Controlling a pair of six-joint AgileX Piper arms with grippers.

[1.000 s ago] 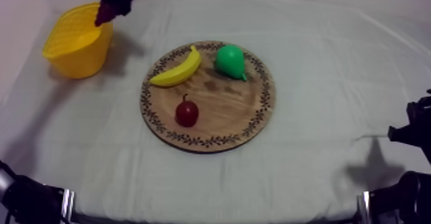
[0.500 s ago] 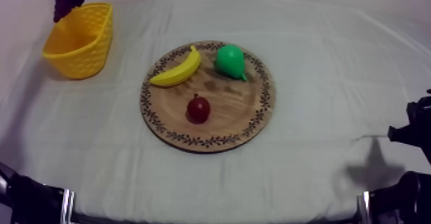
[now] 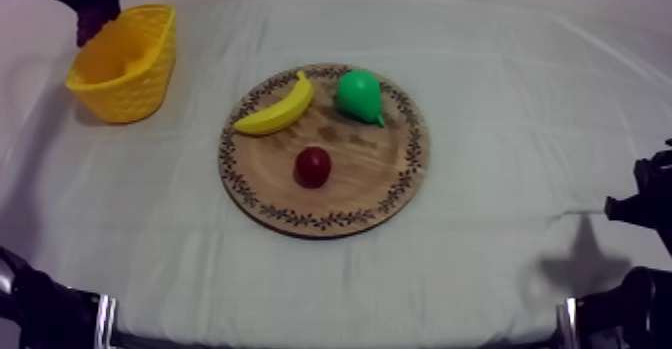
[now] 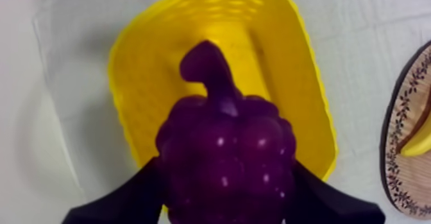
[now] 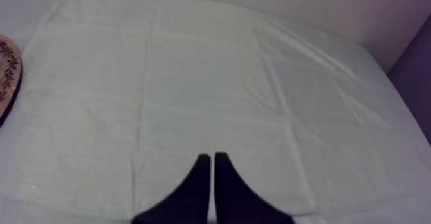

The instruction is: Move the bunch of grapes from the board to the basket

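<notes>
Your left gripper [image 4: 224, 189] is clamped on the grapes [image 4: 226, 151], which hang clear of the board [image 3: 350, 188], above the basket [image 4: 308, 92]. From the wrist, the bunch sits over the hollow, stem towards the far wall. From above, it looks nearer the far-left rim, so centre it before release. Your right gripper [image 5: 213, 162], fingers together, rests over bare cloth [image 5: 192, 79].

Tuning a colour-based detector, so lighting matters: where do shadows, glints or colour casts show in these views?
Top view: soft shadow on the cloth at lower right, another beside the yellow basket. Left wrist view: bright glints on the bunch of grapes in the left pincer. Right wrist view: cloth evenly lit, violet cast beyond its edge.
</notes>
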